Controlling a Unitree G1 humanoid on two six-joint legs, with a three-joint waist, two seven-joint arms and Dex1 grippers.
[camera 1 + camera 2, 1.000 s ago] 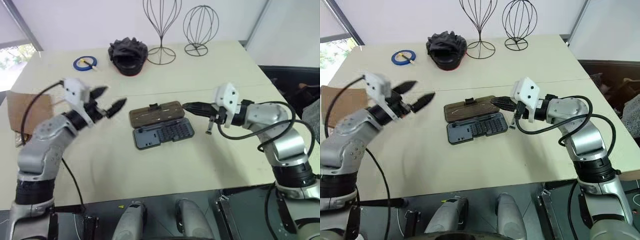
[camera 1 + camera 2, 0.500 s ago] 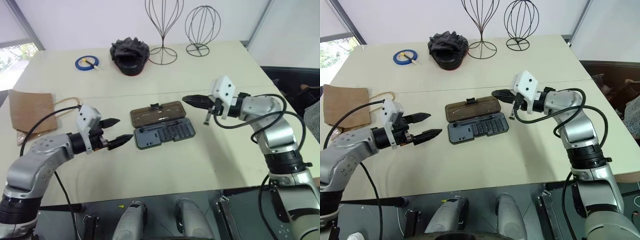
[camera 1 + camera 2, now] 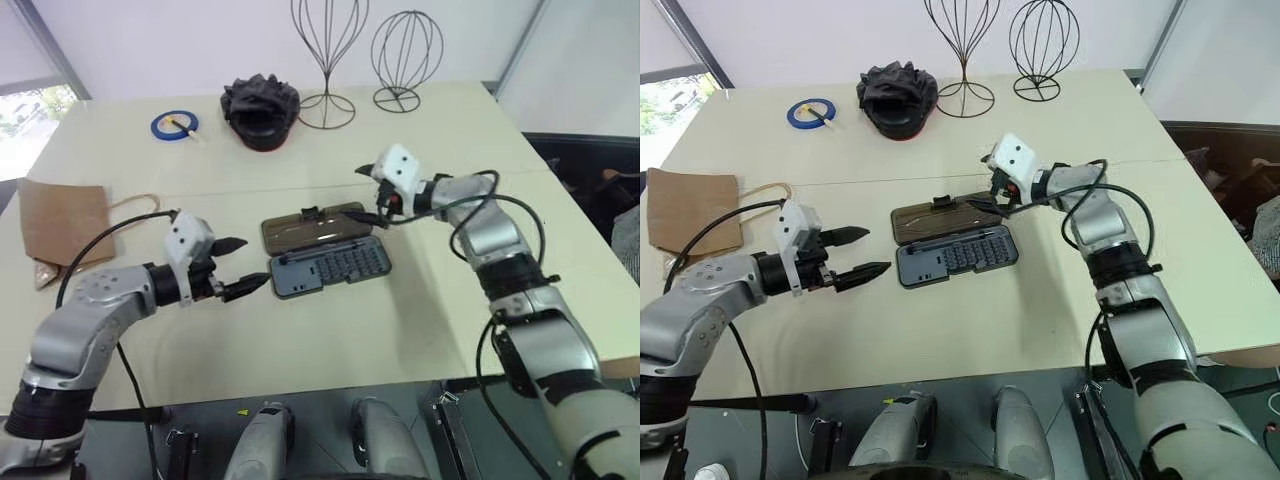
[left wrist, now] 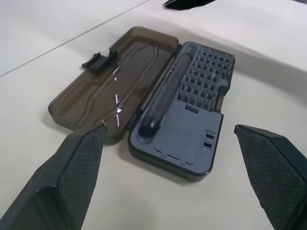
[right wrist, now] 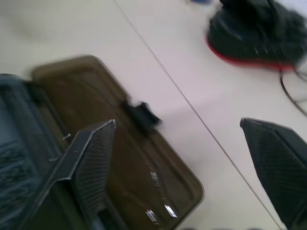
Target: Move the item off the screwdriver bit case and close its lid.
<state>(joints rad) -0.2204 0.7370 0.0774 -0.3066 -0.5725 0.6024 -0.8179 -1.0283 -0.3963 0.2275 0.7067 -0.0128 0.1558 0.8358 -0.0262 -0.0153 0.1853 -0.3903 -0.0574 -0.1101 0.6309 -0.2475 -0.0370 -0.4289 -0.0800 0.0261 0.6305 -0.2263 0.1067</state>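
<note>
The screwdriver bit case [image 3: 335,268] lies open mid-table, its grey base showing rows of bits. Its smoky brown lid [image 3: 312,226] is folded back flat on the table behind the base, black latch [image 5: 141,112] at its far edge. The item, a brown paper bag [image 3: 60,222], lies flat at the table's left edge, well apart from the case. My left gripper [image 3: 253,263] is open just left of the case, pointing at it. Above the lid's right end hovers my right gripper [image 3: 362,192], open, nothing between its fingers [image 5: 91,163].
At the back of the table are a black crumpled cap [image 3: 258,110], a blue tape roll [image 3: 172,125] and two wire stands [image 3: 325,60]. The table's right edge [image 3: 590,250] runs past my right arm.
My right gripper has opened and reached forward and left to the lid's right end. My left gripper has sunk toward the table beside the case, still open.
</note>
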